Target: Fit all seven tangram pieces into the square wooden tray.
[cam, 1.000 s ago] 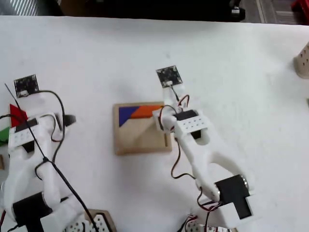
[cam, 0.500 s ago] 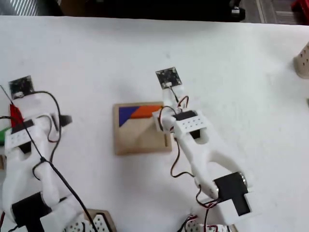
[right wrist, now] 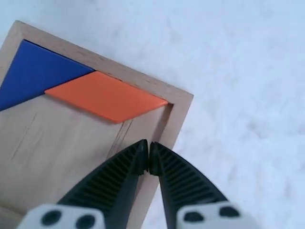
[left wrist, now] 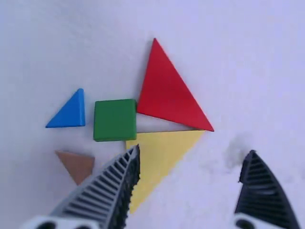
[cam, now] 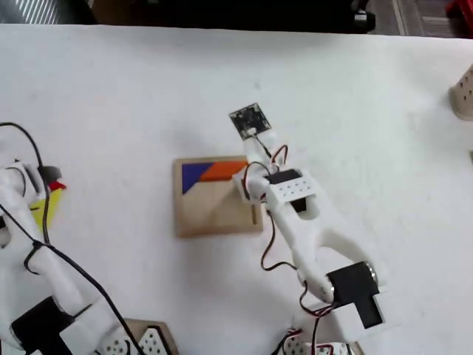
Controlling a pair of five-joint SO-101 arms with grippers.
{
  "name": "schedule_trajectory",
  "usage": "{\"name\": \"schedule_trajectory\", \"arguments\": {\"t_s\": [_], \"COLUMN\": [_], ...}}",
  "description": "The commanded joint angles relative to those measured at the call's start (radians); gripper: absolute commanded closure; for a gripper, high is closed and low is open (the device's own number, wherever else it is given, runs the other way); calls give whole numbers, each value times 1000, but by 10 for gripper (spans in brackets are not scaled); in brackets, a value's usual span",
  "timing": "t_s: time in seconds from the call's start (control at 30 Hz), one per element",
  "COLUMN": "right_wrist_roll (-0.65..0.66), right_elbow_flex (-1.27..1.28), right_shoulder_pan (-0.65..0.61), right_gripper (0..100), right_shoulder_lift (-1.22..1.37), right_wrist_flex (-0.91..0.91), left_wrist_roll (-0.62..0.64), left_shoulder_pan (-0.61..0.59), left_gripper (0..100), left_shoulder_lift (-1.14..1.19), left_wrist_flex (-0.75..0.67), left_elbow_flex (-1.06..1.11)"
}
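The square wooden tray [cam: 216,214] lies mid-table, with a large blue triangle [cam: 193,175] and an orange parallelogram [cam: 225,171] along its far side. My right gripper [right wrist: 147,147] is shut and empty, hovering over the tray's right rim [right wrist: 183,102] just below the orange parallelogram [right wrist: 107,95] and the blue triangle [right wrist: 33,71]. My left gripper [left wrist: 192,153] stands open above the loose pieces at the far left. Those are a yellow triangle [left wrist: 159,150], red triangle [left wrist: 167,93], green square [left wrist: 115,119], small blue triangle [left wrist: 69,112] and small brown triangle [left wrist: 76,163]. One finger overlaps the yellow triangle's edge.
The right arm [cam: 299,203] covers the tray's right edge. The left arm [cam: 22,229] stands at the table's left border over the yellow piece [cam: 41,214]. A pale pegged block [cam: 464,92] sits at the far right. White tabletop lies open behind the tray.
The left arm swung left and toward the near edge, hiding most of the red triangle and showing the yellow one. The right wrist turned slightly, still over the tray.
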Motion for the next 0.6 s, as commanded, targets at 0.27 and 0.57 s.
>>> {"name": "schedule_trajectory", "arguments": {"t_s": [0.27,0.57], "right_wrist_roll": [21,21], "right_elbow_flex": [-11,-11], "right_shoulder_pan": [-10,-10], "right_gripper": [978,978], "right_shoulder_lift": [-7,-7], "right_wrist_flex": [-21,-21], "left_wrist_roll": [-12,-20], "left_shoulder_pan": [-268,-384], "left_gripper": [672,673], "left_shoulder_lift": [-47,15], "left_wrist_flex": [3,-157], "left_elbow_flex": [-87,-51]}}
